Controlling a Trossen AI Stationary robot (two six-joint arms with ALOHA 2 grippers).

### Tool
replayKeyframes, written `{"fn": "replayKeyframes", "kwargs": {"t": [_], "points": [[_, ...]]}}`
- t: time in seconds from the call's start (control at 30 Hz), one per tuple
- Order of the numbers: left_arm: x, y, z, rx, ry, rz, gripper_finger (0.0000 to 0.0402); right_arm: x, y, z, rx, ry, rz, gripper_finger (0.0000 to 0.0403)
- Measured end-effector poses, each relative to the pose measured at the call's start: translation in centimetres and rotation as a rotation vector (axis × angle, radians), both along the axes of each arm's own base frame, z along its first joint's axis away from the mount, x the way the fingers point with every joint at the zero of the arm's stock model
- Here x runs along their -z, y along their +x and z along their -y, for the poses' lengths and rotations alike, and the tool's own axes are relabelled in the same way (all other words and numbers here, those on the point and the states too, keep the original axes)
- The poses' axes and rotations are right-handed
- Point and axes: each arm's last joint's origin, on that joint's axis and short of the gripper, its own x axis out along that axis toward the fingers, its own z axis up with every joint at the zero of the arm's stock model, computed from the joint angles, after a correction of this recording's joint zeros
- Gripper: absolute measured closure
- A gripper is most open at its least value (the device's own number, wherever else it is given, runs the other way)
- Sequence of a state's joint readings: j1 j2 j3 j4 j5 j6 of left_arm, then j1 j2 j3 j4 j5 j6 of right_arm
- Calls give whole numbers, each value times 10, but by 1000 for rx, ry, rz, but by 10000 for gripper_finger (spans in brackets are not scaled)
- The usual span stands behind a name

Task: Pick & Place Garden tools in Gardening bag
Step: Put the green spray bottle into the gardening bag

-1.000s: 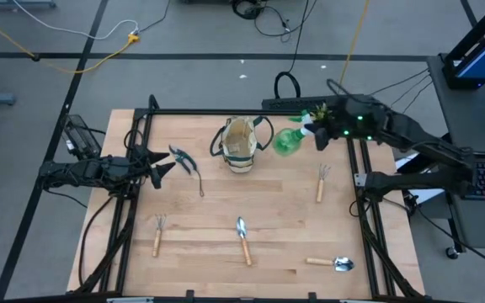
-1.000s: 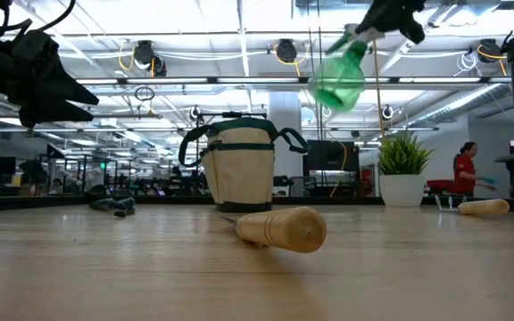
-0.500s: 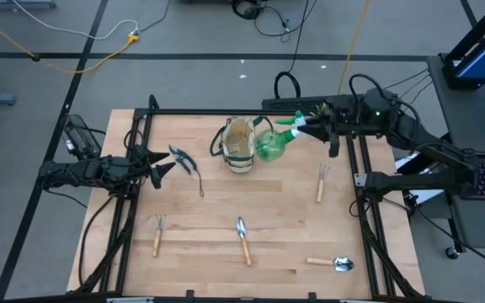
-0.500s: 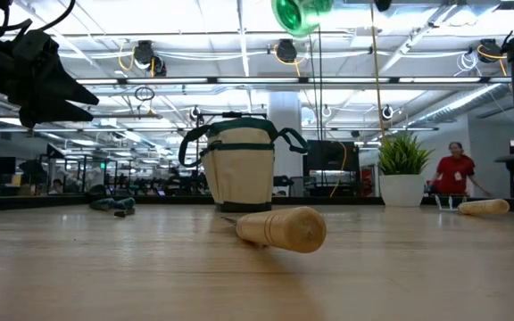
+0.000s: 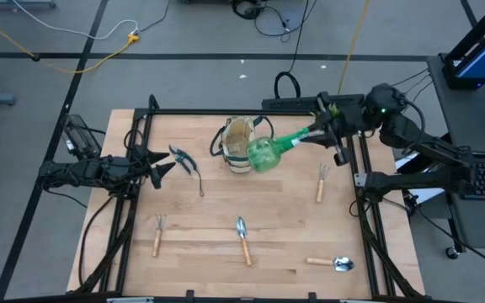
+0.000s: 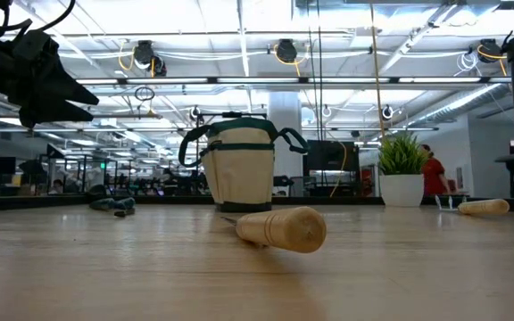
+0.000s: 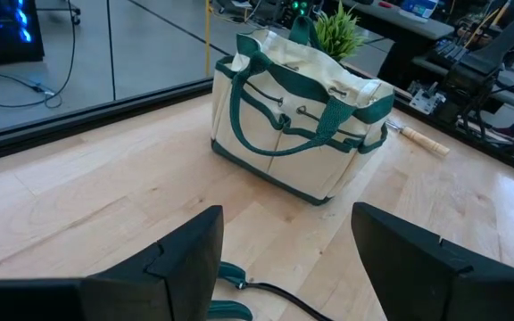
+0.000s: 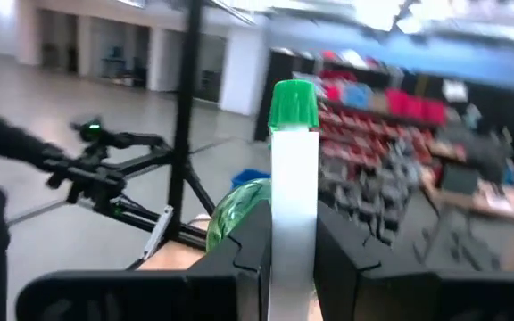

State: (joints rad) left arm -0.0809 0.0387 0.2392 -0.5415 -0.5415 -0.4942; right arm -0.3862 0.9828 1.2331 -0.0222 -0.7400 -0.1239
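The green bottle is held in the air by the right tool, clamped at its neck, with its round body just beside the bag. The bag is set upright at the counter's far edge. The left tool is held open near the shears.

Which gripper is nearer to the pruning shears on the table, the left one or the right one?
Left. The left gripper hovers just beside the pruning shears, open. The right gripper is to the right of the gardening bag, holding the green spray bottle.
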Motion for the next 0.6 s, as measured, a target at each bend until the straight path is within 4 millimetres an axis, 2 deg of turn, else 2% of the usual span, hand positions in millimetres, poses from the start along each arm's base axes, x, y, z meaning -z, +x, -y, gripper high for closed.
{"fn": "replayKeyframes", "kwargs": {"t": [0.33,0.6], "points": [[0,0,0,0,0,0,149,-10,-5,-7,-240,-176,144,359],[0,0,0,0,0,0,149,-13,-6,-8,-261,-221,188,359]]}}
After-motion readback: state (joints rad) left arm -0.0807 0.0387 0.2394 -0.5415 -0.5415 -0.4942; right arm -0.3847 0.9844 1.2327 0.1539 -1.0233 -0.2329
